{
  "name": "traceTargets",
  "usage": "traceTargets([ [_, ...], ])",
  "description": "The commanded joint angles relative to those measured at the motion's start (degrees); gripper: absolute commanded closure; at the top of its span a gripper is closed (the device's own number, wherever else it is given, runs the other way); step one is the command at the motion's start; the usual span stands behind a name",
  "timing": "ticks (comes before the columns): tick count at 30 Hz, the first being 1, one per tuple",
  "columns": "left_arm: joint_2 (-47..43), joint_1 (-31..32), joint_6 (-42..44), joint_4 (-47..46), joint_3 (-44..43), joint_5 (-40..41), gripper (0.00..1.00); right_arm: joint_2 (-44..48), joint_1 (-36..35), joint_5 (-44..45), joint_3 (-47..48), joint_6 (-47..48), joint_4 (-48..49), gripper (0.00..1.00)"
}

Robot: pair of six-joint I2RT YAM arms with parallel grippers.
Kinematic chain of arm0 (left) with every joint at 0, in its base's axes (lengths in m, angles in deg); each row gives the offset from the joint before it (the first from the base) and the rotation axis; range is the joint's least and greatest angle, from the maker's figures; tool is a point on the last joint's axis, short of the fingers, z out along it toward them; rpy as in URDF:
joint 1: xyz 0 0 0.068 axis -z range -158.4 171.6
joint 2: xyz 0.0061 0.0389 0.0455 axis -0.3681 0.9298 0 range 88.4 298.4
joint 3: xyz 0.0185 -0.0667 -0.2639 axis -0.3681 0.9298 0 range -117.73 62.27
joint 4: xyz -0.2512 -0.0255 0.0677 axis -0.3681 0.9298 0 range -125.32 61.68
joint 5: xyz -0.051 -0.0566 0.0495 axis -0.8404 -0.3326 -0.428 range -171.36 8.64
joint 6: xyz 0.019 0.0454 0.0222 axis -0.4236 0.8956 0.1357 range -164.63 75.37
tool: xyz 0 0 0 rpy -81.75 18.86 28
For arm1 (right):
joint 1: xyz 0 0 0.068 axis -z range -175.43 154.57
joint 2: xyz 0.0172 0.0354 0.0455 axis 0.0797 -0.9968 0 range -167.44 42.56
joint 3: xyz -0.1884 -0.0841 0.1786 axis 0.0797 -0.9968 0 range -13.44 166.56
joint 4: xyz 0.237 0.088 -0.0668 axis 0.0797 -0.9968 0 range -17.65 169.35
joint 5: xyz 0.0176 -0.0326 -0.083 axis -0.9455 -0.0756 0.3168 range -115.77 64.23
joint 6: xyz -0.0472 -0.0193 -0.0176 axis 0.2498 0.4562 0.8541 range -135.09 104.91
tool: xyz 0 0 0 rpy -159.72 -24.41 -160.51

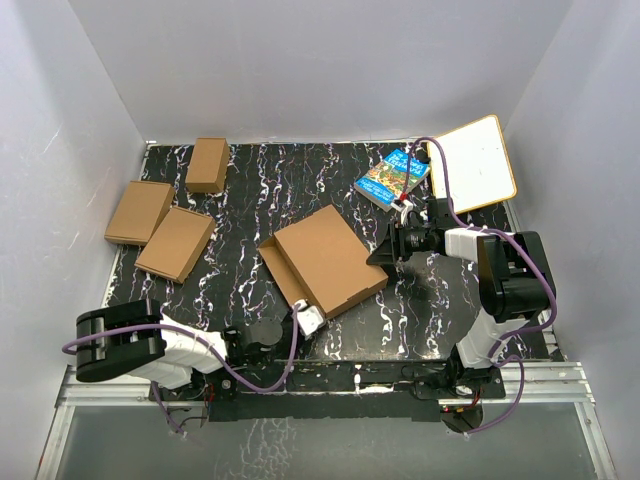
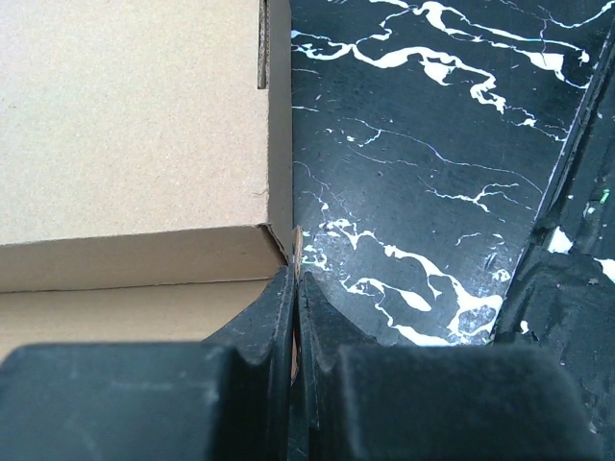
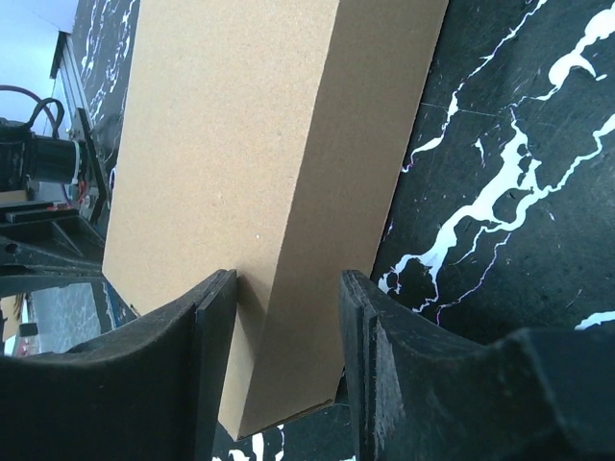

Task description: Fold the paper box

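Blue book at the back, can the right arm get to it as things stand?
Probably yes. The blue book lies beyond the right tool, nothing between them. The tool straddles the edge of the paper box with jaws open, so it would need to lift off first.

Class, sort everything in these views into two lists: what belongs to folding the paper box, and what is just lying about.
For the job: paper box, left end effector, right end effector.

Lying about: three small boxes, blue book, white board.

matt cardboard paper box [image 1: 328, 258], glossy marbled table [image 1: 250, 200]
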Motion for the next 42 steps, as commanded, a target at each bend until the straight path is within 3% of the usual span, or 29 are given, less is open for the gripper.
traceTargets([
  [1,-0.58,-0.48,-1.54,-1.42,1.23,0.28,1.0,-0.91,0.37,4.32,1.82,0.93,1.4,0.52],
  [42,1.49,-4.58,-7.22,-9.76,5.39,-2.52,1.0,-3.51,0.37,6.21,2.41,1.46,0.39,0.53],
])
